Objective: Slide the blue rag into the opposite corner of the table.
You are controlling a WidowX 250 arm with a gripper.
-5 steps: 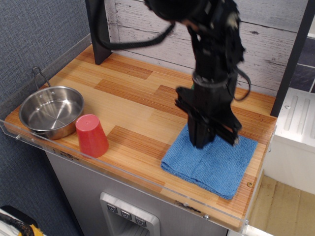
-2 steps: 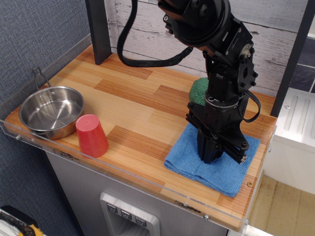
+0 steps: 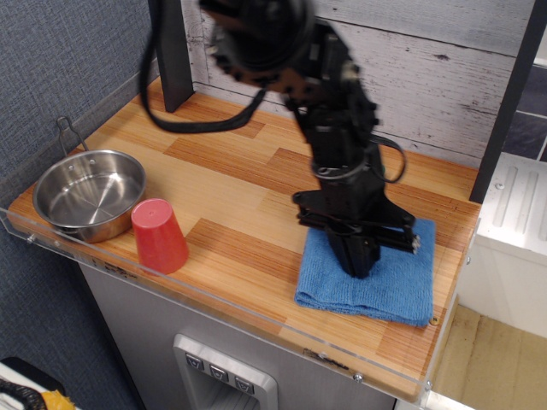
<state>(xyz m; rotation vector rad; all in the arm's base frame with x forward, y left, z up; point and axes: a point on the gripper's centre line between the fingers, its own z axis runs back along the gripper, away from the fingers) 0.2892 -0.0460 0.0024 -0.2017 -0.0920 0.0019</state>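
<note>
Since a moment earlier the rag (image 3: 367, 273) rotated under the claw (image 3: 355, 265), whose opening I couldn't tell, barely leaving 5 o'clock for 11 o'clock.

The hand (image 3: 356, 265) presses down on the blue rag (image 3: 376, 282) near the table (image 3: 222, 196) front-right corner.

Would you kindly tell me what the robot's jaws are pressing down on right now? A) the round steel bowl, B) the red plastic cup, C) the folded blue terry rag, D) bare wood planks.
C: the gripper stands planted on the folded blue terry rag, far from cup and bowl.
</note>
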